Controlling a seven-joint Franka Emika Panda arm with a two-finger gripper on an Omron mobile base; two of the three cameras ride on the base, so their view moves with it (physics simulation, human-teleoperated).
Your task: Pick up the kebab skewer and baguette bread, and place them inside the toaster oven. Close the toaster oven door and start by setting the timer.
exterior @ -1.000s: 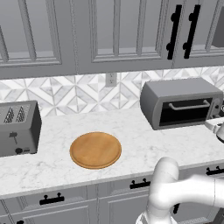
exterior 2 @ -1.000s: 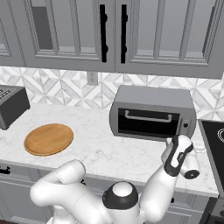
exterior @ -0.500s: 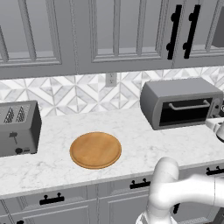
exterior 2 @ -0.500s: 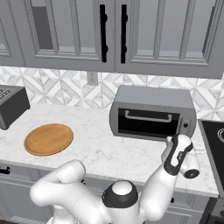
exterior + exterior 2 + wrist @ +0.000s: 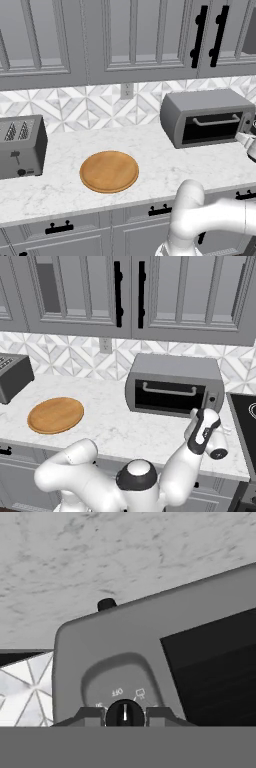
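Even, diffuse light fills the rendered kitchen, with no single lamp evident. The marble desk (image 5: 150,160) is bright and casts only faint, soft shadows under the toaster oven (image 5: 207,117) and the round wooden board (image 5: 109,171). The dark glass of the toaster oven door (image 5: 170,396) shows no glare. Both base views are low in detail, with soft, slightly jagged edges. The hand view is blurred at close range, its dial lettering barely legible and upside down.

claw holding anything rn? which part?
Yes: in the hand view the claw is shut on the toaster oven's black timer knob, one finger on each side of the dial.
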